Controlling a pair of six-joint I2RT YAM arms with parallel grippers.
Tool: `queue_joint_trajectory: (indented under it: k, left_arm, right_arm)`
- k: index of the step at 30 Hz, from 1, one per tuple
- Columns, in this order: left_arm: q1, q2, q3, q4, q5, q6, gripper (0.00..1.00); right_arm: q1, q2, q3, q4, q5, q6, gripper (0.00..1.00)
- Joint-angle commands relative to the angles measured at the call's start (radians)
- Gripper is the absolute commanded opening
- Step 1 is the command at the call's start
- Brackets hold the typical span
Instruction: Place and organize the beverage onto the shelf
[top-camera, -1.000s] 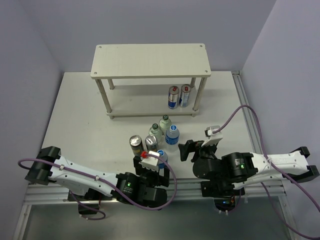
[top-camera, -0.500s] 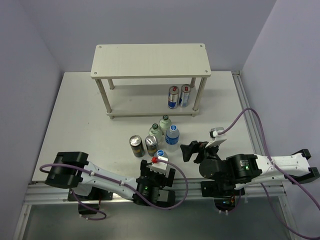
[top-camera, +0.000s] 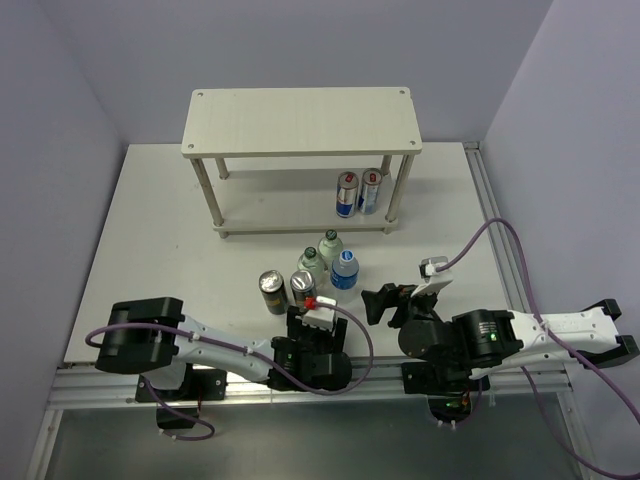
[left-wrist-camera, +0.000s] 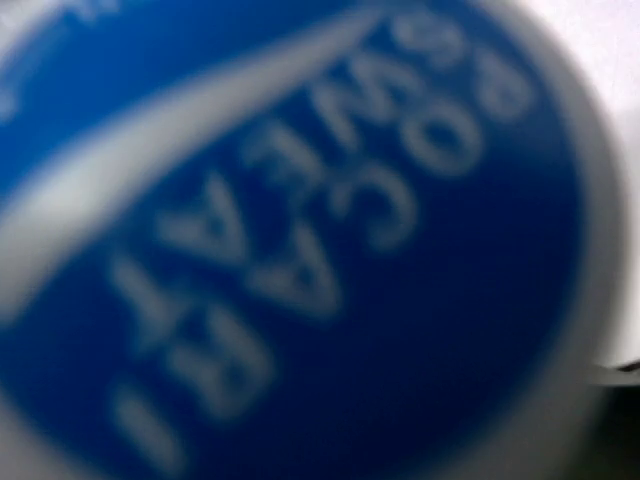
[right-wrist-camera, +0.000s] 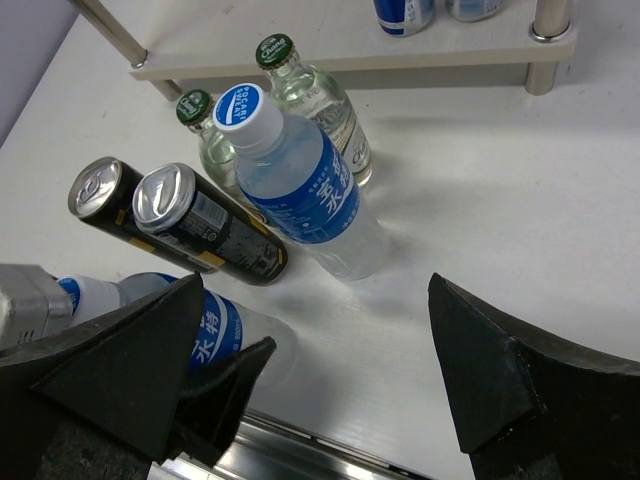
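Beverage all upright, long axes vertical, caps and can tops up. None of the six is on the shelf (top-camera: 300, 120); they cluster on the table (top-camera: 160, 230) just in front of it, near its middle

Count:
- two green-capped bottles (top-camera: 329, 243) (top-camera: 311, 262), closest to the shelf
- two black cans (top-camera: 271, 290) (top-camera: 302, 284), side by side, touching in the right wrist view
- two water bottles: one water bottle (top-camera: 344, 268) just right of the green caps, a second water bottle (right-wrist-camera: 215, 325) nearest the arms, under the left gripper (top-camera: 318, 320)
- two red-and-blue cans (top-camera: 347, 193) (top-camera: 371, 189) on the shelf's lower board (top-camera: 280, 200), right end; top board bare

Left gripper: right over the second bottle. Its camera shows only the blurred blue cap (left-wrist-camera: 300, 250) reading POCARI SWEAT, no fingers, so cannot tell whether it grips or is spread

Right gripper (top-camera: 375, 303): fingers spread wide, nothing between them, near the first water bottle but apart from it

Surface: white tabletop, metal rail (top-camera: 100, 385) at near edge. Room: plain lilac walls (top-camera: 60, 90) on three sides
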Motion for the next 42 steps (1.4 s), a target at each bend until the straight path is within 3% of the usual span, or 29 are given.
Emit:
queue_joint_trajectory:
  k: [1, 6, 7, 9, 10, 13, 18, 22, 26, 29, 31, 35, 38, 42]
  left_arm:
    - [0.025, -0.011, -0.009, 0.16, 0.014, 0.116, 0.78]
    - [0.037, 0.003, 0.004, 0.186, 0.019, 0.165, 0.48]
    - [0.037, 0.003, 0.018, 0.181, 0.019, 0.165, 0.22]
    - [0.034, 0.003, 0.037, 0.134, 0.017, 0.14, 0.03]
    - [0.031, 0.003, 0.056, 0.117, 0.013, 0.142, 0.0]
    - [-0.009, -0.008, 0.134, -0.001, -0.012, 0.125, 0.0]
    - [-0.098, -0.031, 0.328, -0.341, -0.05, 0.07, 0.0]
    - [-0.125, -0.094, 0.489, -0.483, -0.04, 0.142, 0.0]
    - [-0.135, -0.231, 0.567, -0.518, -0.081, 0.263, 0.0]
    - [-0.119, -0.347, 0.532, -0.398, -0.15, 0.439, 0.0]
    - [-0.025, -0.414, 0.467, -0.298, -0.063, 0.602, 0.0]
    - [0.225, -0.638, 0.301, 0.088, 0.151, 0.833, 0.0]
    - [0.39, -0.692, 0.25, 0.153, 0.277, 0.904, 0.0]
    - [0.595, -0.635, 0.25, 0.164, 0.4, 0.93, 0.0]
  right_arm:
    - [0.008, -0.014, -0.01, 0.028, 0.021, 0.005, 1.0]
    - [0.008, -0.023, -0.016, 0.028, 0.022, 0.007, 1.0]
    - [0.008, -0.025, -0.018, 0.026, 0.024, 0.008, 1.0]
    - [0.008, -0.029, -0.018, 0.026, 0.022, 0.008, 1.0]
    - [0.008, -0.031, -0.021, 0.026, 0.024, 0.01, 1.0]
    - [0.006, -0.034, -0.022, 0.026, 0.027, 0.011, 1.0]
    - [0.008, -0.037, -0.027, 0.032, 0.031, 0.01, 1.0]
    - [0.006, -0.035, -0.03, 0.04, 0.033, 0.004, 1.0]
    - [0.006, -0.031, -0.03, 0.043, 0.033, 0.004, 1.0]
    - [0.008, -0.025, -0.032, 0.045, 0.034, 0.002, 1.0]
    - [0.008, -0.019, -0.033, 0.051, 0.034, 0.001, 1.0]
    - [0.006, -0.006, -0.028, 0.045, 0.037, 0.005, 1.0]
    - [0.008, 0.003, -0.025, 0.038, 0.036, 0.01, 1.0]
    - [0.008, 0.004, -0.028, 0.048, 0.037, 0.004, 1.0]
